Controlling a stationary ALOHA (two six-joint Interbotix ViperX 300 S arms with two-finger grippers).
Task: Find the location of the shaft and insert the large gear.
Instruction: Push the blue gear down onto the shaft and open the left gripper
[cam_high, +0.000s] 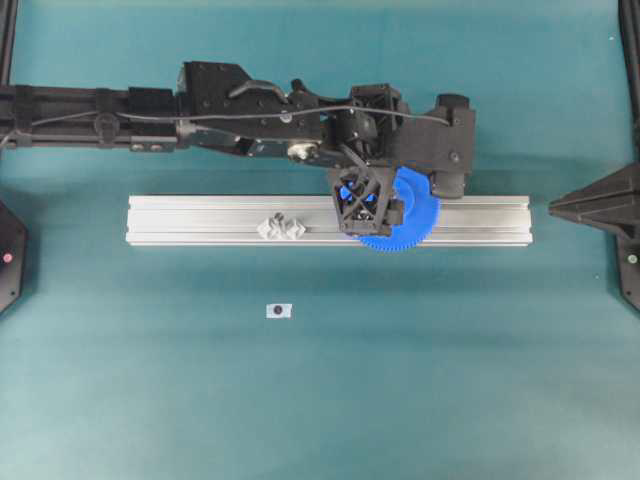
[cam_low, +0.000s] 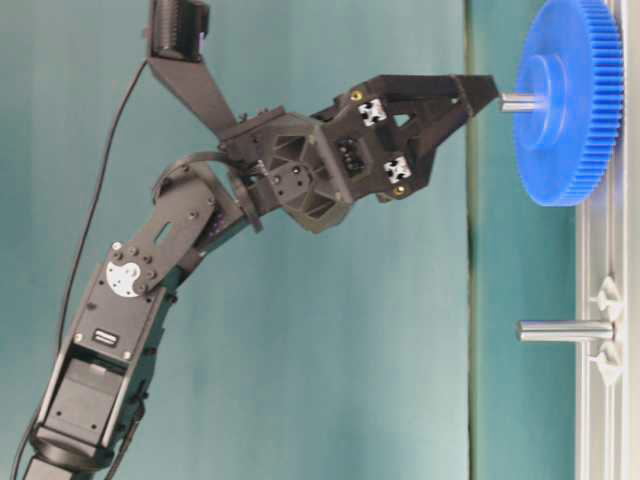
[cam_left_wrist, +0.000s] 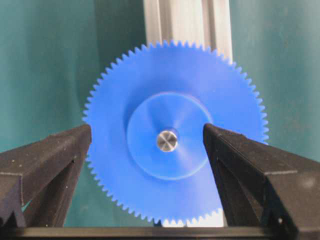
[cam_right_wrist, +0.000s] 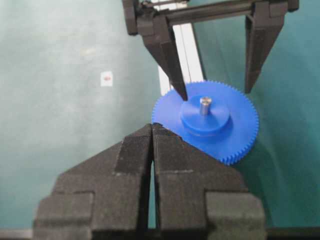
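While the large gear (cam_left_wrist: 172, 132) sits on the shaft (cam_left_wrist: 167, 140), we see the left gripper (cam_left_wrist: 147, 137) spread apart around its hub — the right gripper (cam_right_wrist: 152, 137) pressed together.

Aluminium rail (cam_high: 200, 220), white tag (cam_high: 279, 311) on teal table (cam_high: 400, 380)

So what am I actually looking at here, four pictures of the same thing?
Yes: one moment, four cameras. One looks down from above, one looks from table level, and one rides on each arm's wrist. The left end effector stands open around the large gear, not gripping it. That blue toothed disc already sits on the shaft, a metal pin rising from the aluminium rail. A second pin stands bare. The right end effector is shut and holds nothing. A small white tag lies on the teal table.
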